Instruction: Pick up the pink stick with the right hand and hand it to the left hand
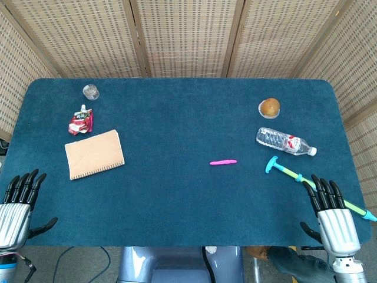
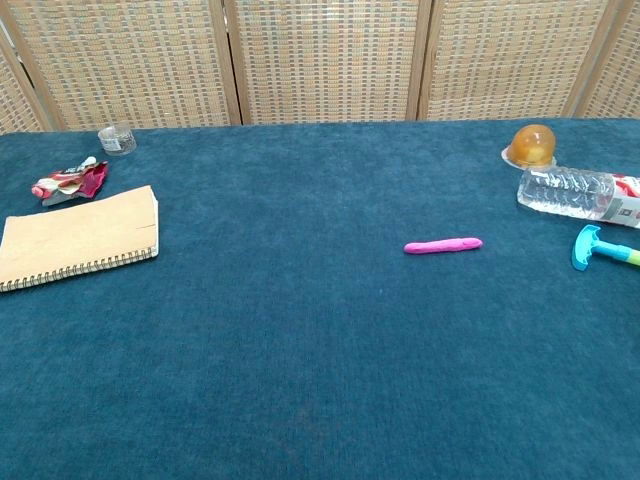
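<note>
The pink stick (image 1: 223,162) lies flat on the blue table, right of centre; the chest view shows the stick (image 2: 443,245) with nothing touching it. My right hand (image 1: 331,209) hovers at the near right edge, fingers spread and empty, well to the right of the stick and nearer to me. At the near left corner my left hand (image 1: 17,203) is also empty with its fingers apart. Neither hand appears in the chest view.
A teal and green plunger-like toy (image 1: 294,175) lies just beside my right hand. A plastic water bottle (image 1: 285,142) and an upturned cup of orange-brown jelly (image 1: 269,107) sit behind it. On the left are a tan notebook (image 1: 94,154), a red wrapper (image 1: 80,121) and a small clear cup (image 1: 90,91).
</note>
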`<move>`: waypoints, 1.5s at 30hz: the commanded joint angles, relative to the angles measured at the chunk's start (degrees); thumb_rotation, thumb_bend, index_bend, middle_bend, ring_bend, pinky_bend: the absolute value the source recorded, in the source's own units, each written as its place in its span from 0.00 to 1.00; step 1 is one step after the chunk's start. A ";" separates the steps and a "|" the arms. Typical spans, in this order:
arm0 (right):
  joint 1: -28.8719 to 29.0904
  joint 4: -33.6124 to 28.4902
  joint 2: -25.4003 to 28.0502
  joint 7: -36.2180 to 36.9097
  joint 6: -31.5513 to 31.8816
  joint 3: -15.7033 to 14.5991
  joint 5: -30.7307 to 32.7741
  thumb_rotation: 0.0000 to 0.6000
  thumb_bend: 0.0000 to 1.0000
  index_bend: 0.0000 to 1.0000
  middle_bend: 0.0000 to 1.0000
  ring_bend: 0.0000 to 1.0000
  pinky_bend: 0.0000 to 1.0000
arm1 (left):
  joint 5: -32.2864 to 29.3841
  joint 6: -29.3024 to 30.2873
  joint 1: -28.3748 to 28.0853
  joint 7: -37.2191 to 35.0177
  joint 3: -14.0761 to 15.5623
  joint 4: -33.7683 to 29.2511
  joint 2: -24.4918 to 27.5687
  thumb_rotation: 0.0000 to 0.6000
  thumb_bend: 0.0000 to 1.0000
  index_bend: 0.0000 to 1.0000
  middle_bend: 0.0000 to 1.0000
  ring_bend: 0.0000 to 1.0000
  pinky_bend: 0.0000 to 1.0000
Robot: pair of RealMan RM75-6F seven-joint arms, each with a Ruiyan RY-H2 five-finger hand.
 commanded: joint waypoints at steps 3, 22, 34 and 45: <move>0.11 -0.01 -0.16 -0.22 -0.52 0.00 0.43 1.00 0.00 0.00 0.00 0.00 0.00 | -0.50 -0.32 -0.13 -0.03 -0.20 0.06 -0.06 1.00 0.00 0.00 0.00 0.00 0.00; 16.23 -0.88 -2.57 -3.74 -21.91 9.17 9.81 1.00 0.00 0.12 0.00 0.00 0.00 | -4.09 -3.08 -2.80 0.60 -3.24 2.13 -2.65 1.00 0.00 0.00 0.00 0.00 0.00; 32.28 8.33 -14.74 -10.77 -38.36 17.23 29.07 1.00 0.15 0.38 0.00 0.00 0.00 | -10.24 -5.98 -5.16 1.99 -6.24 5.01 -5.10 1.00 0.00 0.00 0.00 0.00 0.00; 40.30 23.03 -26.12 -13.58 -42.78 17.16 39.30 1.00 0.36 0.44 0.00 0.00 0.00 | -14.01 -7.43 -6.09 3.32 -6.95 5.73 -5.93 1.00 0.00 0.00 0.00 0.00 0.00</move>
